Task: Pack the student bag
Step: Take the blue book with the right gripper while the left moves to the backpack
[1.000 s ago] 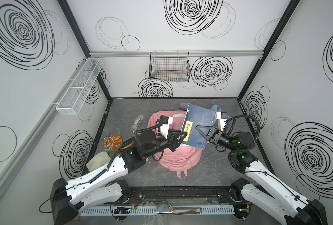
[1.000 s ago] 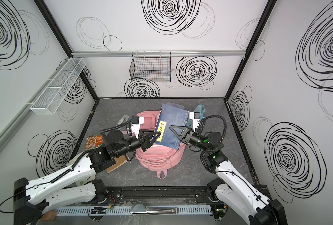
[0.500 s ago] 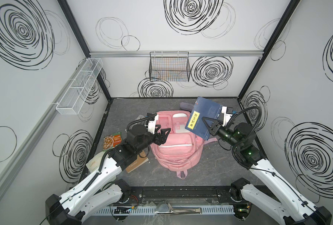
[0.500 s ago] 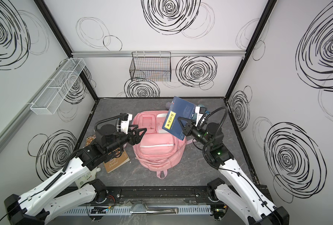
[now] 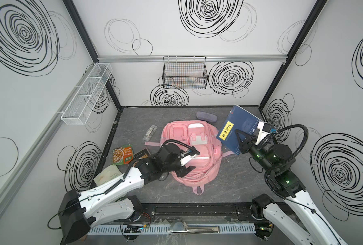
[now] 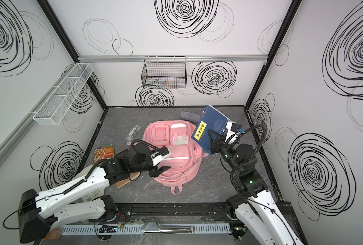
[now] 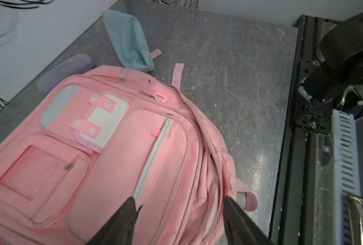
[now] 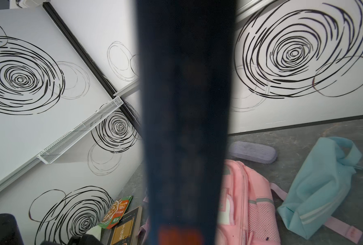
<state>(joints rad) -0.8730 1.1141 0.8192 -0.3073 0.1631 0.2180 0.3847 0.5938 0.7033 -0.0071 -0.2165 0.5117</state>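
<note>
- Grey stone-look tabletop (image 5: 229,180) floors the cell, walled on three sides, with a black rail along the near edge. I read it as a clock face in both top views, with 12 at the back wall.
- Open room: bare floor from 3 to 5 o'clock, a strip at 6 between the bag's loop and the rail, and the back corner at 11.
- Clutter lines the left edge from 8 to 10 o'clock: a white pouch (image 5: 107,176), a green snack packet (image 5: 123,153), a brown book (image 5: 142,153) partly under my left arm, and a clear case (image 5: 150,132).
- A purple case (image 5: 206,116) lies at 12 to 1 o'clock, just beyond the bag. A light-blue pouch (image 8: 320,191) lies near 2 o'clock, beside the bag.
- The student bag (image 5: 197,135) lies flat at the centre, front pockets up, loop towards 6.
- My left gripper (image 7: 179,214) is over the middle of the bag, jaws part open and holding nothing. One fingertip (image 7: 129,210) sits by the large pocket's white zipper trim. I cannot tell whether it touches the fabric.
- My right gripper (image 5: 243,142) is raised at 2 to 3 o'clock, clamped on the lower edge of a blue book (image 5: 238,127) with a yellow label. The book stands tilted, clear of the table, just right of the bag.
</note>
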